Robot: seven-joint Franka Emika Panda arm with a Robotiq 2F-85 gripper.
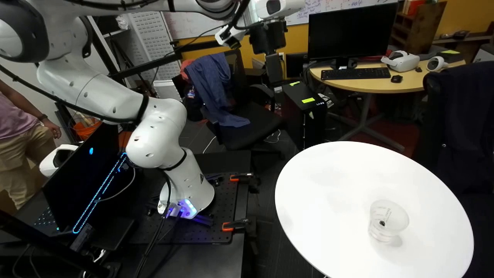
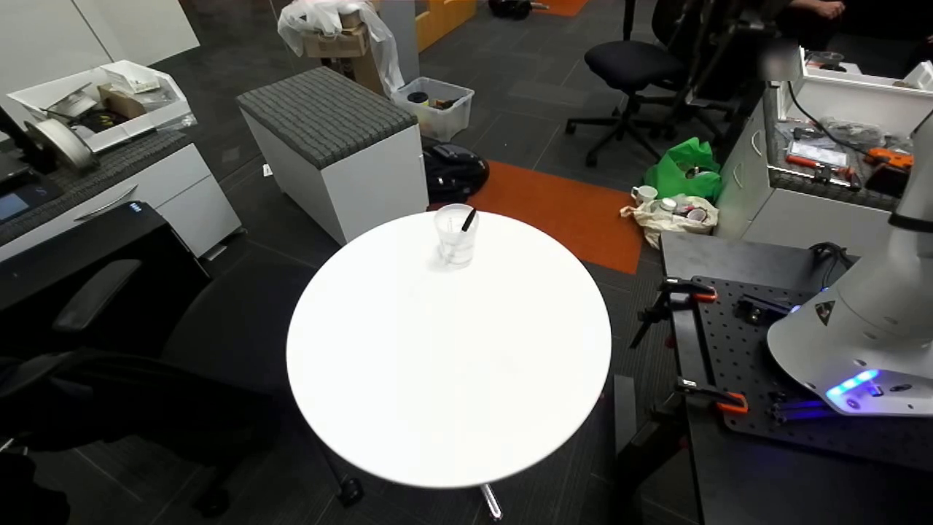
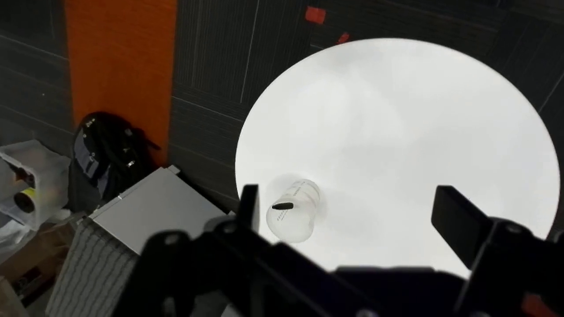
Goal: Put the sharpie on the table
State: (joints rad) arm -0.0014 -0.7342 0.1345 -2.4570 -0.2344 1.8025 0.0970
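The sharpie is a slim dark marker leaning in a clear cup, its black end showing at the rim in an exterior view [image 2: 469, 220] and in the wrist view [image 3: 283, 205]. In an exterior view a small dark spot of the sharpie [image 1: 382, 223] shows through the cup. The clear cup [image 2: 453, 251] stands upright near the edge of the round white table [image 2: 452, 364]. My gripper [image 3: 346, 198] is open and empty, high above the table. In the wrist view the cup lies beside the left finger, between the fingers. The gripper also shows in an exterior view [image 1: 274, 71].
A grey cabinet [image 2: 375, 182] and a black backpack [image 2: 453, 171] stand beyond the table's edge near the cup. A dark chair [image 1: 459, 135] stands beside the table. A black computer tower [image 1: 305, 112] and a wooden desk [image 1: 366, 83] are behind it.
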